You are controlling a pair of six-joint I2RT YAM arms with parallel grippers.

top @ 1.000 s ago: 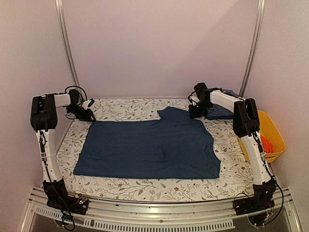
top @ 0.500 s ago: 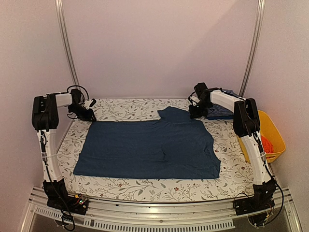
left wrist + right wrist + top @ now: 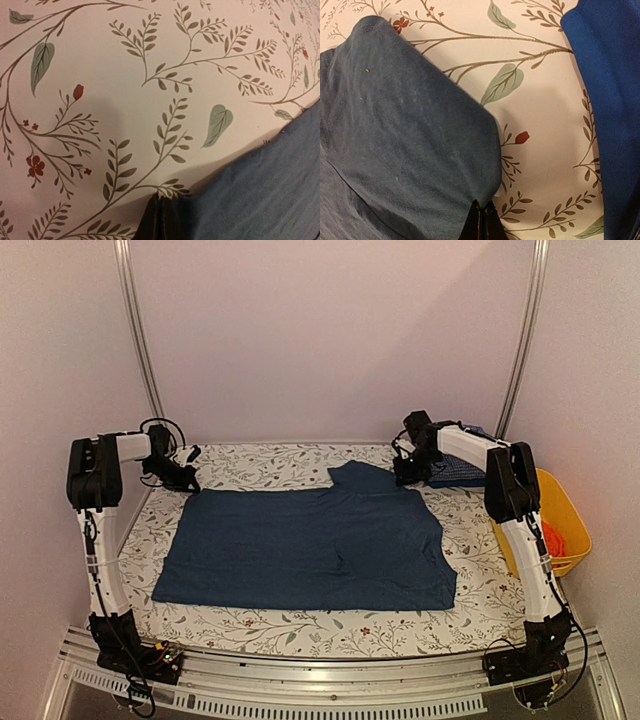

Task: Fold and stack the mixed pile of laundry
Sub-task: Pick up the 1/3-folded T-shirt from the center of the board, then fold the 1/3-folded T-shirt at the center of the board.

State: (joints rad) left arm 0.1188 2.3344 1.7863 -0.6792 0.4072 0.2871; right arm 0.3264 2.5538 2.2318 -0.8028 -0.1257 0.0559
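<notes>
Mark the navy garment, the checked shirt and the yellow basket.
navy garment (image 3: 310, 545), top view, middle of the spread cloth.
checked shirt (image 3: 458, 476), top view, its near edge.
basket (image 3: 560, 503), top view, its inner wall.

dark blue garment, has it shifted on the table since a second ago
No. The dark blue garment lies spread as before; its near edge keeps the same gap to the front rail.
</notes>
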